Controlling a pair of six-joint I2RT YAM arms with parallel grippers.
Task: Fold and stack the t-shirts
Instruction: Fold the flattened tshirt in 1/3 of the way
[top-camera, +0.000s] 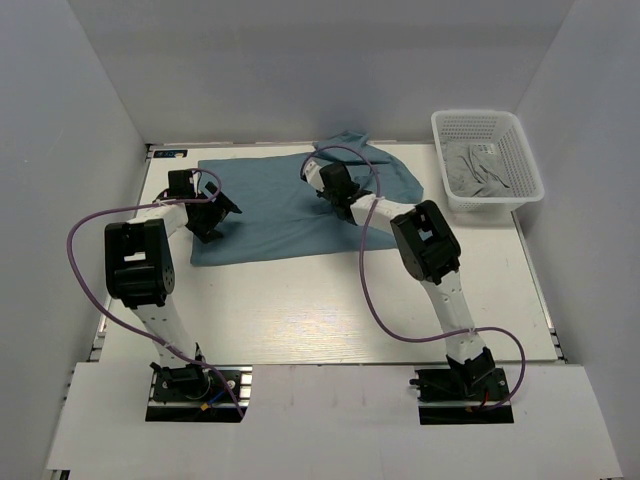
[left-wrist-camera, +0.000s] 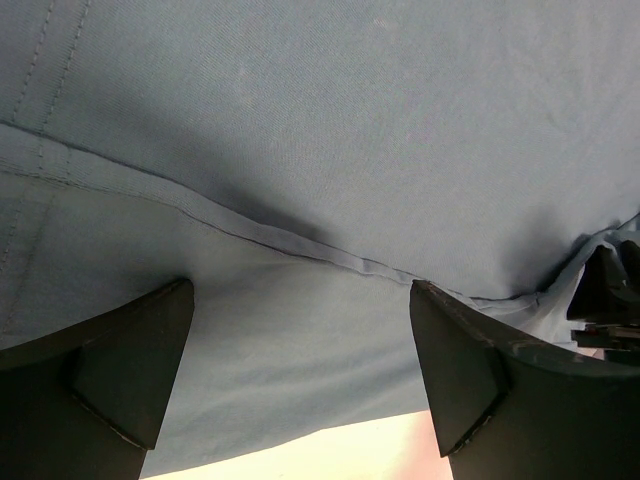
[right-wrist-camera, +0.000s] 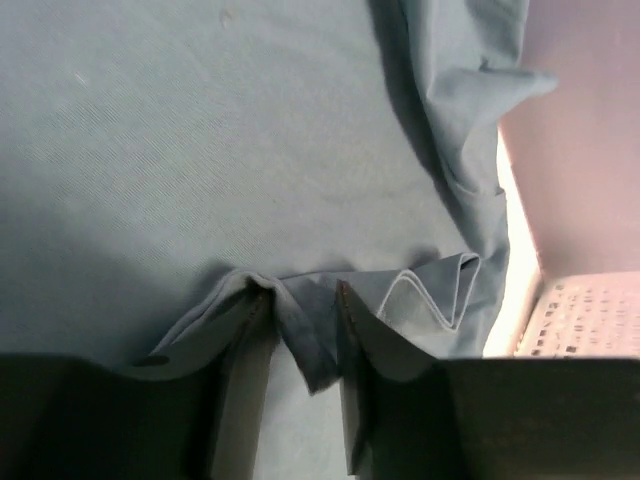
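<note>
A teal-blue t-shirt lies spread flat on the white table, with a bunched part at its far right near the basket. My left gripper hovers over the shirt's left part. In the left wrist view it is wide open and empty above the shirt, near a seam and the cloth's edge. My right gripper is at the shirt's upper middle. In the right wrist view it is partly open on a raised fold of the shirt, and the cloth humps over both fingertips.
A white mesh basket stands at the table's back right with a grey garment inside; its rim shows in the right wrist view. Grey walls close in the left, right and back. Bare table lies in front of the shirt.
</note>
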